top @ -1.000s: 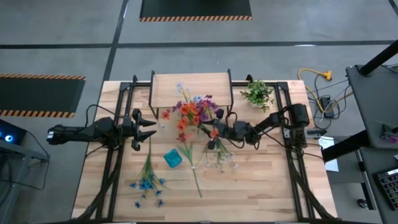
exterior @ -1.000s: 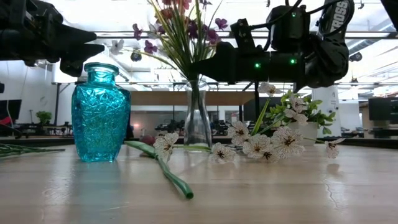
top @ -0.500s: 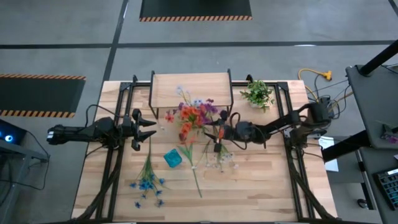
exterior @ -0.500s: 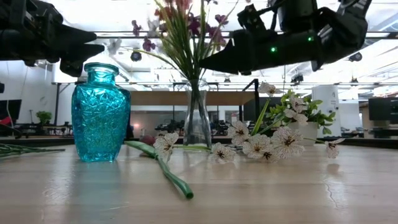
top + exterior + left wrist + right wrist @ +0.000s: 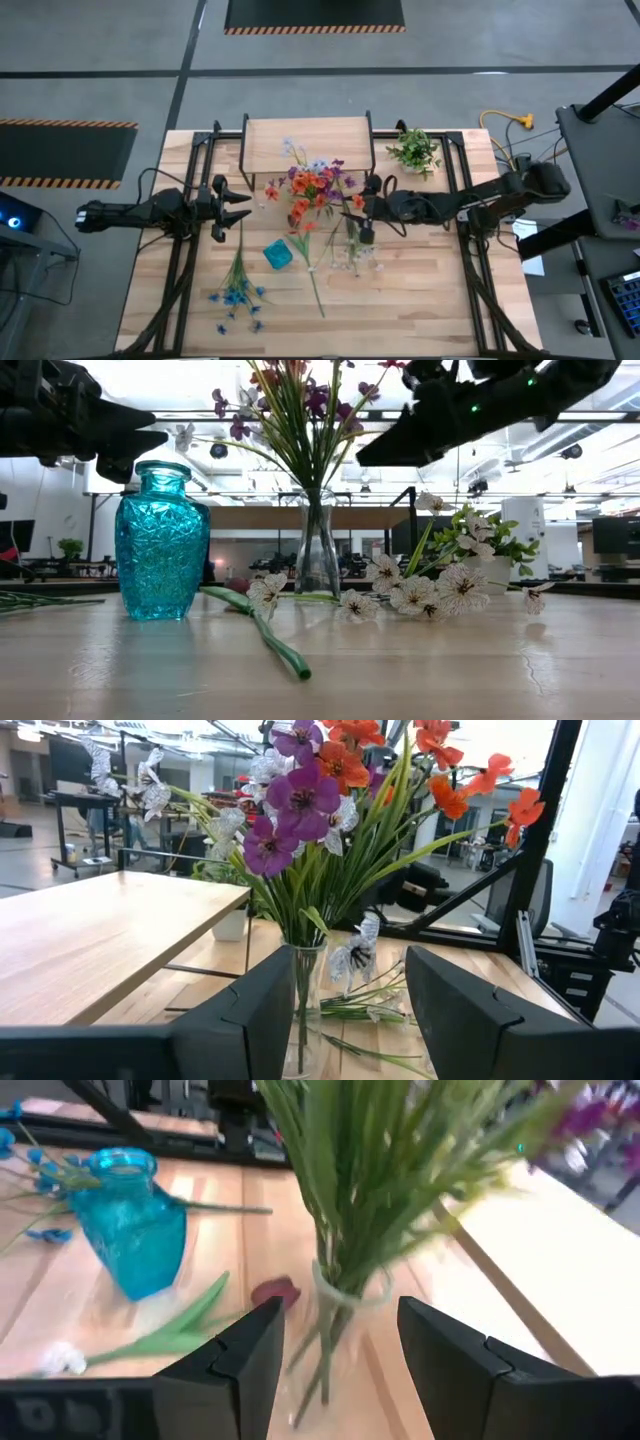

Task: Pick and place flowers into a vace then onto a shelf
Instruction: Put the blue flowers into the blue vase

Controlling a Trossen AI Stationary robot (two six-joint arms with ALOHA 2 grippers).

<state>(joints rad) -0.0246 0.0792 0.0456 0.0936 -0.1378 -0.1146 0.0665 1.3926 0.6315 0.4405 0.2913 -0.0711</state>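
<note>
Step in hand: right arm is working over the clear glass vase [image 5: 318,550], which is standing mid-table and already holding a bunch of purple, orange-red and white flowers [image 5: 312,184].
Right gripper [image 5: 358,212]: hovering just right of the bouquet and above the vase neck, fingers spread, pinching nothing; the wrist view is showing the vase between its open fingers.
Left gripper [image 5: 238,206]: waiting at the table's left, well apart from the vase, fingers part open and empty.
Loose flowers: white stems [image 5: 415,592] are lying right of the vase; blue stems [image 5: 237,290] near-left; one long green stem [image 5: 262,630] is lying between the two vases.
Teal vase [image 5: 161,540]: standing left of the glass one, empty.
Shelf [image 5: 309,142]: at the far edge, top bare.
Doing it well: probably clear the blooms before descending, so stems are not dragged out; grip remaining stems low.
Risk: narrow vase is looking top-heavy.
</note>
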